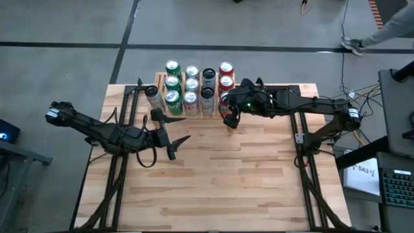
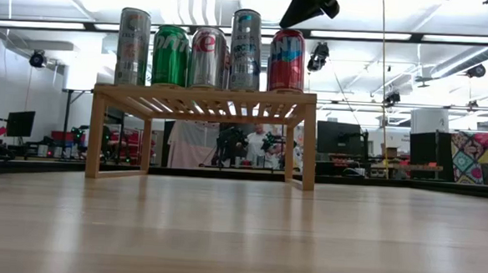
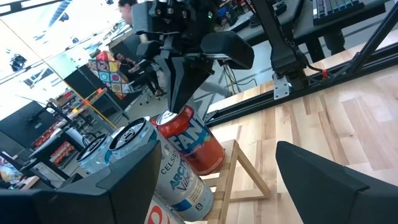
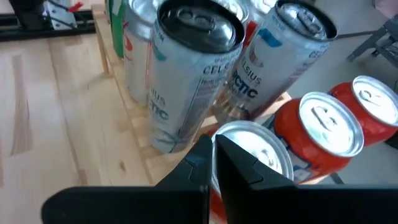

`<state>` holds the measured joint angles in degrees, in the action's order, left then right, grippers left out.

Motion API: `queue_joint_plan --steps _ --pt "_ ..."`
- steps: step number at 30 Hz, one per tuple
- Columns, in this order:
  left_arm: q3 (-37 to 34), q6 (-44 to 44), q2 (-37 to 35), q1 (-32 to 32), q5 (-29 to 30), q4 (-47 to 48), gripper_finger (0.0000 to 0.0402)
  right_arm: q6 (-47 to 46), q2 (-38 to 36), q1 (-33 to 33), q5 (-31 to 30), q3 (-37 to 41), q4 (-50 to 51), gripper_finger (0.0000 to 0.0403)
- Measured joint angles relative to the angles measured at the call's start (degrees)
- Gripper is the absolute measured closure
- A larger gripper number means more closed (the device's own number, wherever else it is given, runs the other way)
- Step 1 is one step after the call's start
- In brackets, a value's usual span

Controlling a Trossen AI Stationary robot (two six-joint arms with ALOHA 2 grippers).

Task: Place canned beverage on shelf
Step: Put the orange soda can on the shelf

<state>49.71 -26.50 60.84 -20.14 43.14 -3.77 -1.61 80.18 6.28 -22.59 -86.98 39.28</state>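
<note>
Shelf (image 1: 194, 90) at the table's far edge carries rows of cans, where I see my right gripper (image 1: 230, 120), fingers pressed together, above the red can (image 3: 193, 140); left gripper (image 1: 173, 137) waits spread nearby.

"CELSIUS ARCTIC" reads on the silver can (image 4: 186, 81); the red can (image 3: 193, 140) shows "FAN", the rest hidden.

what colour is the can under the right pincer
Red-orange with blue-and-white lettering, the can shows best in the left wrist view.
</note>
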Motion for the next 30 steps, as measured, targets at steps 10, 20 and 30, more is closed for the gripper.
queue_joint_plan --steps 10,20,30 --pt "0.0 0.0 0.0 0.0 0.0 0.0 0.01 1.7 1.5 0.2 -5.0 0.0 -2.0 0.0394" --pt "0.0 -0.2 0.0 0.0 0.0 0.0 0.01 2.7 2.3 0.1 -4.5 0.0 -2.3 0.0394" --pt "0.0 0.0 0.0 0.0 0.0 0.0 0.01 4.5 2.0 0.0 -4.0 0.0 -1.8 0.0394"
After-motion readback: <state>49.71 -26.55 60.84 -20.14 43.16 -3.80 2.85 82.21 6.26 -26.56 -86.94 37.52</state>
